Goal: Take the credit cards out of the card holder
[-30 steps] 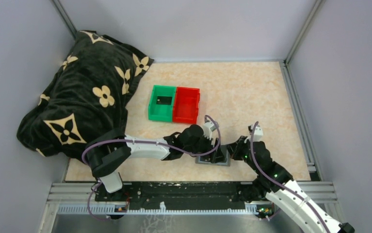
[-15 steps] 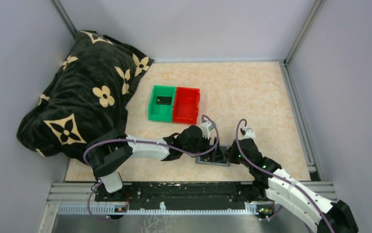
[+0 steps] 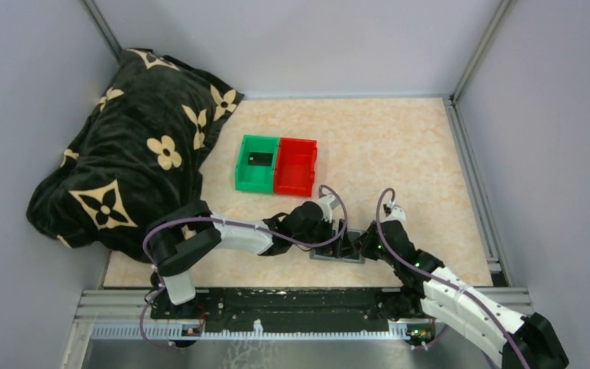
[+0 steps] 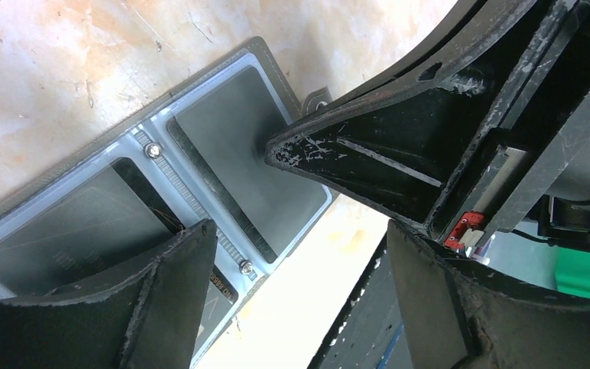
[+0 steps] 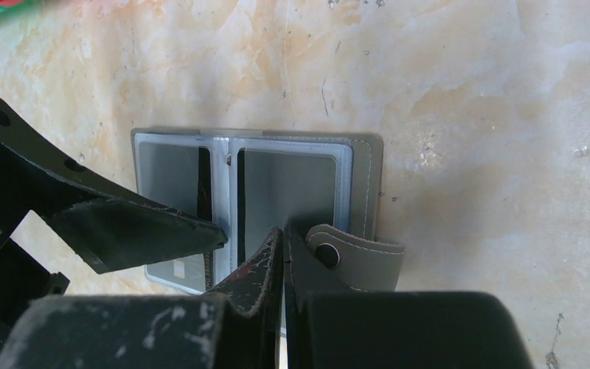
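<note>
Both sides of the card holder [image 5: 291, 177] lie unfolded on the tabletop [image 3: 399, 154], the open left end effector [image 4: 299, 231] apparently pinning one so the closed right end effector [image 5: 282, 231] can free the credit cards [image 5: 178, 269].

Was closed in on three sides by plain pale grey walls [image 3: 299, 38], with slim aluminium posts [image 3: 476, 48] running up the far corners. Was floored with a beige, marble-patterned tabletop [image 3: 407, 146], finely scratched in the close views, edged on the right by a metal track [image 3: 472, 192] and along the near side by a black slotted rail [image 3: 291, 301]. Was lit softly and evenly, leaving only faint shadows around the black flower-patterned blanket [image 3: 122, 154] heaped in the far left corner and beside the green bin [image 3: 239, 173] and red bin [image 3: 312, 163], set touching each other.
</note>
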Controlling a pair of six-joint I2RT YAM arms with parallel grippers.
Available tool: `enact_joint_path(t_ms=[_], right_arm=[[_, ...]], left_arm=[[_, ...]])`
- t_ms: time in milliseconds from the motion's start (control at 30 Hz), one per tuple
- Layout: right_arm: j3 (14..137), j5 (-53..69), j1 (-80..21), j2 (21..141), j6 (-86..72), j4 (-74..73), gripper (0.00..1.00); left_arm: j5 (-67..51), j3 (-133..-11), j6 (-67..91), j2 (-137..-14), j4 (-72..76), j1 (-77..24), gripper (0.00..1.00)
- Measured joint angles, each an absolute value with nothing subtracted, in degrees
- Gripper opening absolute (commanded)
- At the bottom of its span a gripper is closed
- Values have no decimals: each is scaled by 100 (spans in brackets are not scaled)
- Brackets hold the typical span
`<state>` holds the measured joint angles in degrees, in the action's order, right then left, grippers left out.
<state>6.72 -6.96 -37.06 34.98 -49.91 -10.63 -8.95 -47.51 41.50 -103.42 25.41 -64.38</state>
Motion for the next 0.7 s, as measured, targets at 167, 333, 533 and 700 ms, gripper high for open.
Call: enact_joint_path(t_ms=[167,333,533,700], right_arm=[[602,-698,-3706,3374,-5035,-1046,0],[523,-703,-3699,3192,-5081,-1063,0],[523,-733,-3699,2893,-5078,-1361,0],[526,-932,-3699,2200,-5127,-1962,0]], left_arm=[[-969,-4731,4283,-10420,2722,-6412,83],[-1140,-4731,4392,-10547,2930,-6375,80],[-1210,-4731,4460,-10630,3100,-6366,77],[-1212,-4707,4523,-10645,3170,-6359,77]])
